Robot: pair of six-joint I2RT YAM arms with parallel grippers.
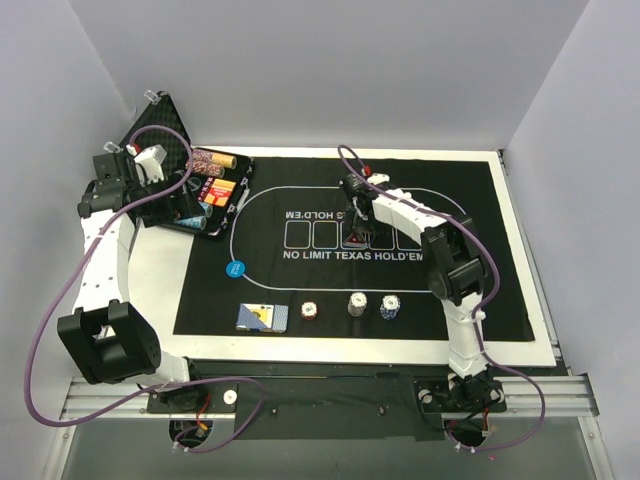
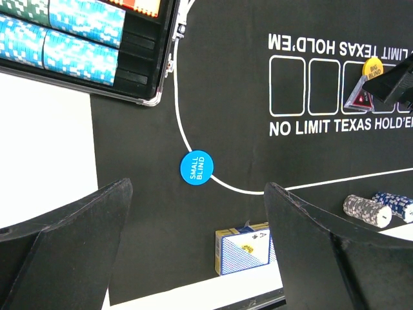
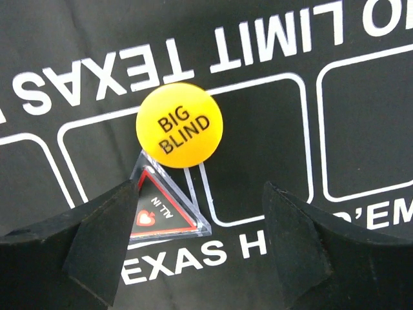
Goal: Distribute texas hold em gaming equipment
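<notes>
- Over the middle of the felt mat (image 1: 470, 290), the right gripper (image 3: 200, 239) hangs with jaws spread and nothing between them. The yellow button (image 3: 179, 125) and the red triangular marker (image 3: 161, 208) lie on the printed card boxes just ahead of its fingertips.
- Left gripper (image 2: 197, 239): jaws released, empty, raised near the case (image 2: 129, 98) at the far left of the mat.
- Other equipment on the mat: the blue button (image 2: 195, 168) sits on the white oval line, and the playing cards (image 2: 242, 252) lie at the near edge. Three chip stacks (image 1: 357, 304) stand in a row beside the cards.
- Risk, dragged neighbour: the yellow button overlaps the marker's top corner. A pinch on either piece would probably shift the other.
- Risk, failed pick: both pieces are thin and lie flat on felt. Closing fingers may slide them along the mat and never get under an edge.
- Risk, off-centre closure: one finger hangs over the marker's corner, so closing from this position could push the marker sideways.
- Risk, collision: a low sweep toward the near edge could topple the chip stacks.
- Hidden: that finger covers one lower corner of the marker. Whether the fingertips touch the mat cannot be told.
- Overhead view: the right gripper masks the yellow button but not all of the marker.
- Case contents are cut off in the left wrist view, and only some chip rows (image 2: 77, 32) show.
</notes>
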